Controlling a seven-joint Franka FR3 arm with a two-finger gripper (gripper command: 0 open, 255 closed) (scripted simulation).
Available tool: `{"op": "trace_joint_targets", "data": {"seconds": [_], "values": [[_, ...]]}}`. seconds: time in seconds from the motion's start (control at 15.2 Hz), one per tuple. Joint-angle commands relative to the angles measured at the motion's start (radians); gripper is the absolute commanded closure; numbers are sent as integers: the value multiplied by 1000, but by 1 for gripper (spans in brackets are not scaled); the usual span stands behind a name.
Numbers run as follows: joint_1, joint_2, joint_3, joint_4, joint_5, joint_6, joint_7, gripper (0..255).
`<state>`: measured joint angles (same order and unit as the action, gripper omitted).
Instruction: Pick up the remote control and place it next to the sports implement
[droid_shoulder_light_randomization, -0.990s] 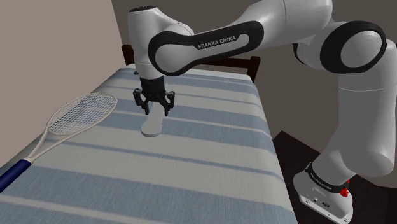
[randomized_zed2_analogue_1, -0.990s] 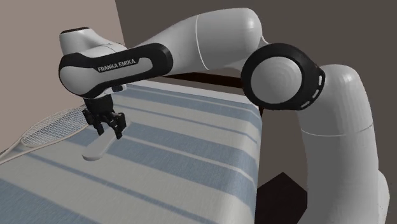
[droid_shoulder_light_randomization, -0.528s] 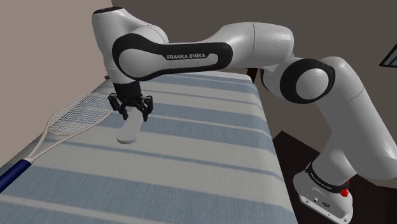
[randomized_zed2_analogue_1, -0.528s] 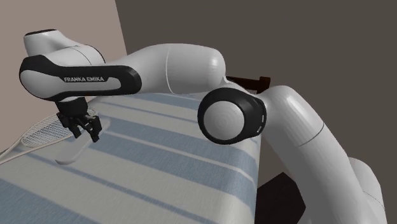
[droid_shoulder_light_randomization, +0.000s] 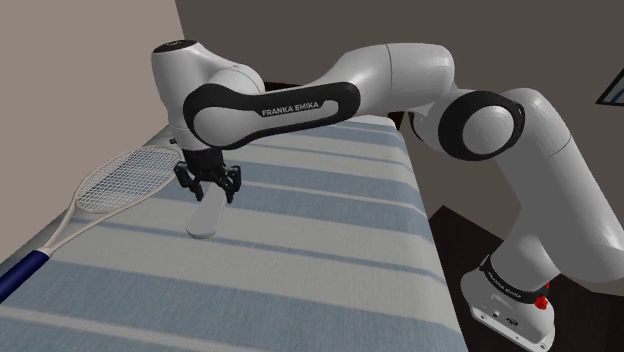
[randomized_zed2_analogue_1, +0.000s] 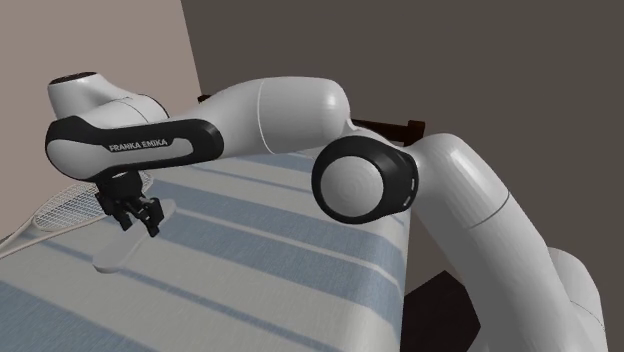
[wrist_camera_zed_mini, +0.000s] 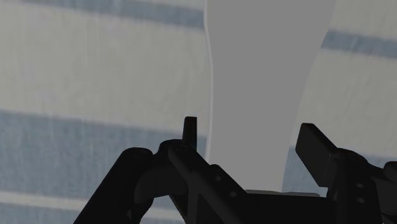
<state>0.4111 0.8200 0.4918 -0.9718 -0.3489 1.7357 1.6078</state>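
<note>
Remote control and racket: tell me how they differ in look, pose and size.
Look: the remote control is a plain pale solid bar; the racket has a strung oval head, white frame and blue grip.
Pose: the racket lies flat on the striped bed; the remote control lies about flat between the gripper's fingers.
Size: the racket is clearly longer.
Both are long and narrow.

White arm (droid_shoulder_light_randomization: 400, 75), dark joints (droid_shoulder_light_randomization: 487, 118), black band (droid_shoulder_light_randomization: 290, 105) lettered FRANKA EMIKA; black claw (droid_shoulder_light_randomization: 208, 191); red knob (droid_shoulder_light_randomization: 543, 300) at base (droid_shoulder_light_randomization: 500, 298).

shoulder: beside stand (droid_shoulder_light_randomization: 505, 298), over bed (droid_shoulder_light_randomization: 330, 255) | second: same side, nearer | wrist: close above bed
</note>
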Motion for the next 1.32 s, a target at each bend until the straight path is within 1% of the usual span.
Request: {"op": "trace_joint_targets", "data": {"seconds": [0.0,0.66,1.12,1.19,1.25], "values": [[-7,0,-1,-29,-1,28,3,255],[-25,20,-8,-134,-14,147,18,255],[-25,20,-8,-134,-14,147,18,255],[-25,20,-8,-134,-14,147,18,0],[-25,20,-8,-134,-14,147,18,0]]}}
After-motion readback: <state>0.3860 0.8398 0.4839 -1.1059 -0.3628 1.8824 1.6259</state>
